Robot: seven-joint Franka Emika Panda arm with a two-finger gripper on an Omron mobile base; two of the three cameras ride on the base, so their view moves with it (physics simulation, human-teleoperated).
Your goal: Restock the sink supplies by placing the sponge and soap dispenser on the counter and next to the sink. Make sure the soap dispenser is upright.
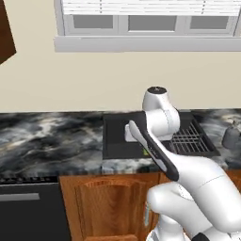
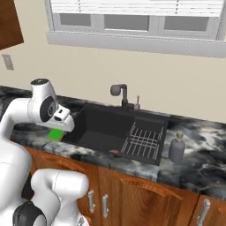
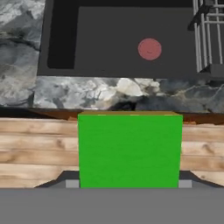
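My gripper (image 3: 129,183) is shut on the bright green sponge (image 3: 129,148), which sits between its two dark finger tips. In the right base view the sponge (image 2: 56,134) hangs under the hand (image 2: 62,121), over the front left corner of the sink (image 2: 106,128) at the counter (image 2: 35,134) edge. From the hand, the counter's front strip (image 3: 109,94) and the sink floor with its red drain (image 3: 149,48) lie beyond the sponge. The grey soap dispenser (image 2: 177,148) stands upright on the counter right of the sink, also at the right edge in the left base view (image 1: 232,134).
A grey wire rack (image 2: 143,143) fills the right part of the basin. The dark faucet (image 2: 121,95) rises behind the sink. Brown cabinet doors (image 2: 132,194) run below the counter. A window (image 2: 132,17) is above, and a dark appliance front (image 1: 28,212) sits lower left.
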